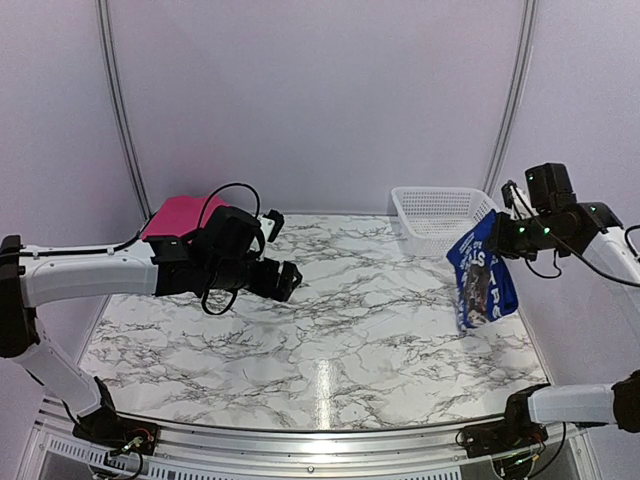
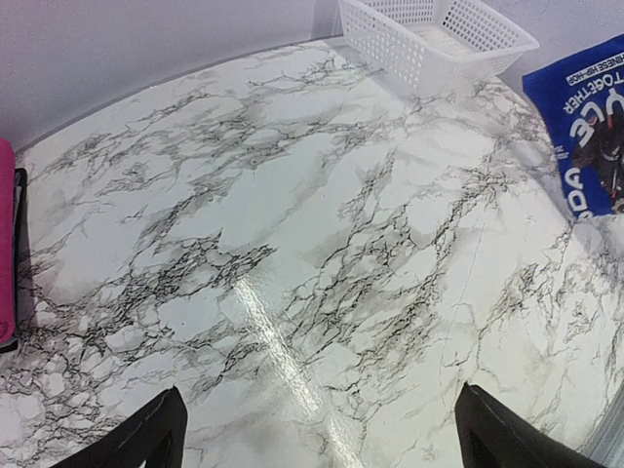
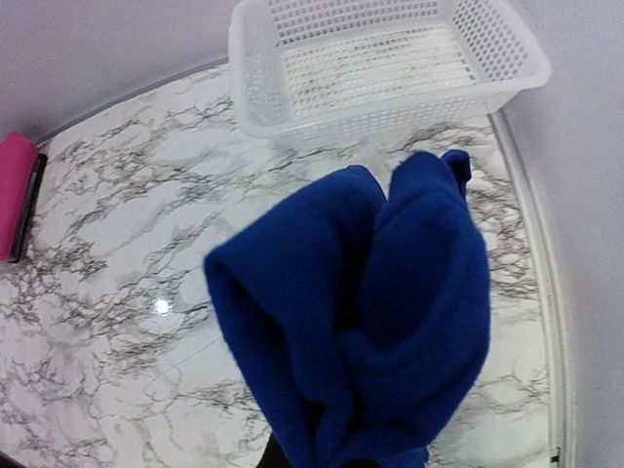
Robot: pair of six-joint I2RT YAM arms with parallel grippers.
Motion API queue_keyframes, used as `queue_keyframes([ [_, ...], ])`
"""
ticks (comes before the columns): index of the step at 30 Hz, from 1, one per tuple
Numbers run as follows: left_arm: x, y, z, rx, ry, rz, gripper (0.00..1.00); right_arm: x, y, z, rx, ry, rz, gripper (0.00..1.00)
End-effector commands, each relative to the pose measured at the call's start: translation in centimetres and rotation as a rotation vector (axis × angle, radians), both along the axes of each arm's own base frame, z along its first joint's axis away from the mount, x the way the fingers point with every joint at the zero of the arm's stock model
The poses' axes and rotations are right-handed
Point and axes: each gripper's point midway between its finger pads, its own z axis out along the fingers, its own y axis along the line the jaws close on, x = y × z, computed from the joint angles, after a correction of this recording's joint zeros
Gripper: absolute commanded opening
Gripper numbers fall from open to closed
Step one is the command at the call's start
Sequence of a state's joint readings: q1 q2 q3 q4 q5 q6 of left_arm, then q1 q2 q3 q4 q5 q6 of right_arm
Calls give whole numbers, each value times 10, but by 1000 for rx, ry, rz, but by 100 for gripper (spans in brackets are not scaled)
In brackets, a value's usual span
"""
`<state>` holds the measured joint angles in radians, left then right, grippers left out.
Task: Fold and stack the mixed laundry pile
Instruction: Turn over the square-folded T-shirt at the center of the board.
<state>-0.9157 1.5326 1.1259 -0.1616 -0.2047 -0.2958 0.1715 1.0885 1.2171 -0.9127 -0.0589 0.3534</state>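
Observation:
The royal blue garment (image 1: 484, 272) with white print hangs in the air at the right of the table, gripped at its top by my right gripper (image 1: 497, 233). It takes up the middle of the right wrist view (image 3: 370, 312) and hides the fingers there. It also shows in the left wrist view (image 2: 588, 127). The magenta-pink garment (image 1: 180, 216) lies folded on a dark tray at the back left, partly behind my left arm; its edge shows in both wrist views (image 2: 6, 244) (image 3: 19, 190). My left gripper (image 1: 290, 281) hovers open and empty over the table's left-centre, its fingertips (image 2: 146, 439) wide apart.
A white mesh basket (image 1: 440, 216) stands empty at the back right, just behind the hanging blue garment; it also shows in the wrist views (image 2: 429, 34) (image 3: 380, 58). The dark tray edge (image 2: 19, 253) sits under the pink garment. The marble tabletop (image 1: 330, 320) spans the middle.

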Motion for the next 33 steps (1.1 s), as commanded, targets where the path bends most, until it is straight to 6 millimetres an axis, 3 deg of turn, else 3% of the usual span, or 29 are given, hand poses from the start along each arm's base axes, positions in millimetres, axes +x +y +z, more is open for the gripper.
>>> queue_keyframes([
  [1,-2,26,5,32,-5,59,99,-13,-46,-6,-280,91,-78,0],
  [3,-3,31,6,42,-8,69,99,-2,-39,-13,-284,106,-52,0],
  [6,-3,39,6,55,-6,89,99,13,-9,-43,-287,170,15,0],
  [11,-5,48,9,23,20,110,99,4,88,-115,-294,309,213,0],
  [17,-3,62,13,-78,79,171,99,-17,200,-176,-148,416,388,0],
  [19,-2,68,11,-103,100,202,99,-19,242,-183,-39,429,455,0],
  [21,-1,74,8,-128,120,229,99,-18,289,-173,82,407,538,3],
  [23,0,83,4,-153,140,265,99,-15,336,-147,210,362,637,22],
  [25,1,90,2,-199,171,298,99,-9,367,-109,325,293,714,39],
  [27,-3,84,3,-257,203,249,99,-1,373,-70,395,209,752,47],
  [29,-10,71,4,-303,233,184,99,7,357,-48,416,161,743,53],
  [31,-17,55,1,-344,282,113,99,12,326,-43,408,148,715,53],
  [33,-26,36,-5,-367,326,43,99,12,287,-56,375,166,669,52],
])
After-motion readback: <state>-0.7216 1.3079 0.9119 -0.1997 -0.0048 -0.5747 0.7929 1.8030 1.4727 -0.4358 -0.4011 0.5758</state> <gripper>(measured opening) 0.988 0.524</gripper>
